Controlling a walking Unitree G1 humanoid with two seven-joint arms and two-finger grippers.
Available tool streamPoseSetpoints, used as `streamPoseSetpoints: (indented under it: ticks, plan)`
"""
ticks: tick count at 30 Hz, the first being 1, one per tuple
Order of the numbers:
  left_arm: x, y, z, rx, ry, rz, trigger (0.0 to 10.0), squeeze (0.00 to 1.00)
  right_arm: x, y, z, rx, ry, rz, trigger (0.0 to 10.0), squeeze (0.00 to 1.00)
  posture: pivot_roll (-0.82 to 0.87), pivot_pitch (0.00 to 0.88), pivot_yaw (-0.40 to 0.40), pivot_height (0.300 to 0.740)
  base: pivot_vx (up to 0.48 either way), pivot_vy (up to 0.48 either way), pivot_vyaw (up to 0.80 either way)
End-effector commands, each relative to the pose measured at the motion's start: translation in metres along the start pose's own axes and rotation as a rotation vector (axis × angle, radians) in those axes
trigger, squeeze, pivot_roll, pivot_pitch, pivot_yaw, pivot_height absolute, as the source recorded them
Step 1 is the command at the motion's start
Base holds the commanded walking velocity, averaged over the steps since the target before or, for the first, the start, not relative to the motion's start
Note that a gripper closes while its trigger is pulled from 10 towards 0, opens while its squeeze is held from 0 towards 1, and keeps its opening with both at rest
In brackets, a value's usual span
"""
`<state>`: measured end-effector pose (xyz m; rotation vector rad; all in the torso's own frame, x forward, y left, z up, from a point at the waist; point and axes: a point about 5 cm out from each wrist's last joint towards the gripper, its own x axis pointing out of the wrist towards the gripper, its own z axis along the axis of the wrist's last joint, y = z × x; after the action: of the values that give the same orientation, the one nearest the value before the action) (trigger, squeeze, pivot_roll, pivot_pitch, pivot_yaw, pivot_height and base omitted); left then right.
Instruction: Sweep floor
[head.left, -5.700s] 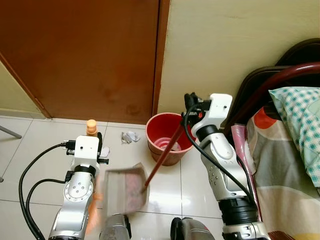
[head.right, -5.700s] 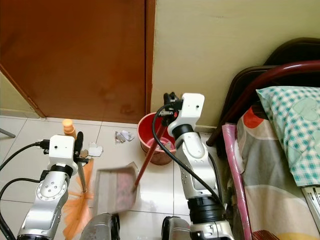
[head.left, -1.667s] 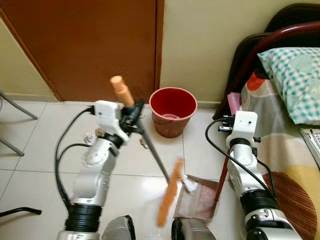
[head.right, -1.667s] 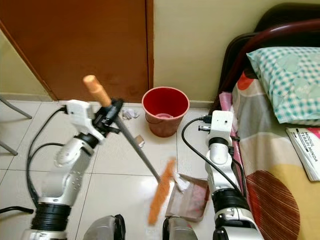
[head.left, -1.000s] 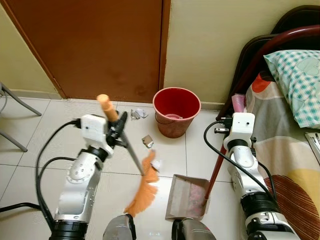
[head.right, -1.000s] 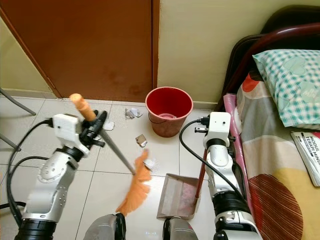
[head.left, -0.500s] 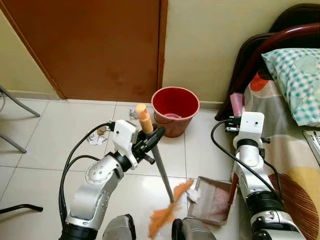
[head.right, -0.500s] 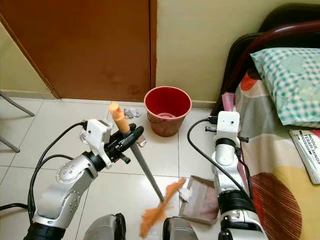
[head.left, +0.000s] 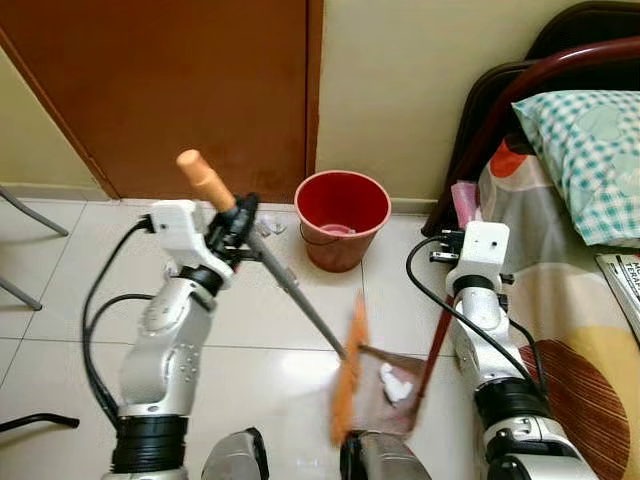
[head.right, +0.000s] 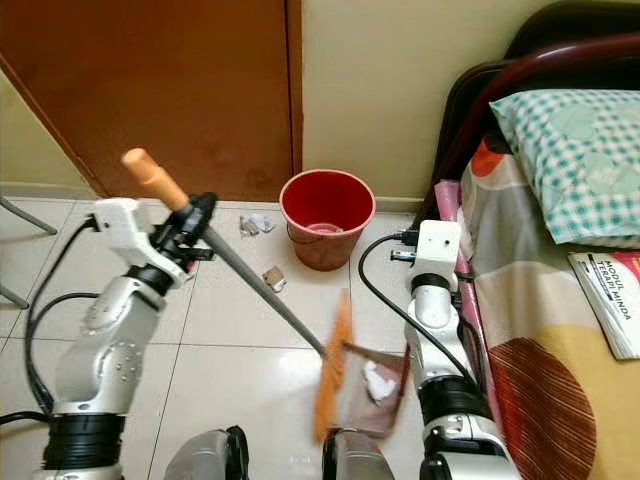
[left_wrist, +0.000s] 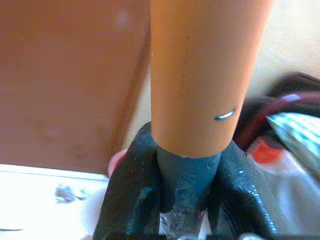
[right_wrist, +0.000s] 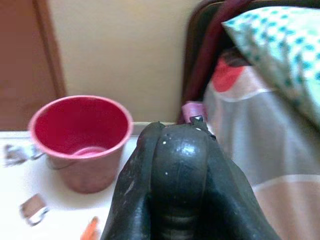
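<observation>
Tiled floor (head.left: 60, 300) by brown door, bed at right. Left gripper (head.left: 240, 215) fingers clamped on broom (head.left: 300, 305) shaft under orange grip; shaft slants down, away from fingers, orange bristles meeting dustpan (head.left: 395, 385) mouth. Right gripper (right_wrist: 172, 165) fingers closed on dustpan handle, pan below them. Paper wad (head.left: 392, 380) inside pan; scraps (head.right: 270, 277) beyond, near red bucket (head.left: 343, 215).

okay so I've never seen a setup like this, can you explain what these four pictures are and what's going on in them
This is a humanoid robot sweeping a tiled floor. The two wide pictures come from its head, looking down at its silver arms. The two close-ups come from cameras on its wrists. The left gripper has its jaws shut on an orange-handled broom, whose bristles meet a dustpan holding a white scrap. The right gripper holds the dustpan's red handle. A red bucket stands by the wall, with more litter nearby.
</observation>
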<state>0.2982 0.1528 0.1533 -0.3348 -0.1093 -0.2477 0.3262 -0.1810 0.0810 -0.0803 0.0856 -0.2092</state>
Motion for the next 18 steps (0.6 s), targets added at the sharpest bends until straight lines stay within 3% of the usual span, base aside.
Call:
streamPoseSetpoints:
  ticks: [1,5,10,14,15,18]
  plan:
    - [0.004,0.000,0.013,-0.015,-0.070,0.012,10.0,0.00,0.001,0.002,-0.004,0.011,0.037,0.015,10.0,0.00,0.03,0.165,-0.020,0.740,0.000,0.000,0.00]
    - [0.005,0.012,0.020,0.028,-0.096,0.067,10.0,0.00,0.000,0.002,-0.005,0.014,0.042,0.021,10.0,0.00,0.03,0.166,-0.022,0.740,0.000,0.000,0.00]
    - [-0.007,0.027,0.017,0.162,-0.052,0.067,10.0,0.00,0.000,-0.001,-0.004,0.031,0.032,0.036,10.0,0.00,0.04,0.169,-0.025,0.740,0.000,0.000,0.00]
    - [-0.022,0.028,0.000,0.256,0.035,0.049,10.0,0.00,-0.006,-0.002,0.000,0.087,-0.015,0.085,10.0,0.00,0.04,0.164,-0.026,0.740,0.000,0.000,0.00]
    - [-0.032,0.026,-0.011,0.292,0.078,0.032,10.0,0.00,-0.011,-0.003,0.002,0.114,-0.033,0.107,10.0,0.00,0.04,0.164,-0.026,0.740,0.000,0.000,0.00]
    - [-0.043,0.023,-0.022,0.326,0.115,0.012,10.0,0.00,-0.017,-0.006,0.002,0.133,-0.042,0.122,10.0,0.00,0.04,0.156,-0.028,0.740,0.000,0.000,0.00]
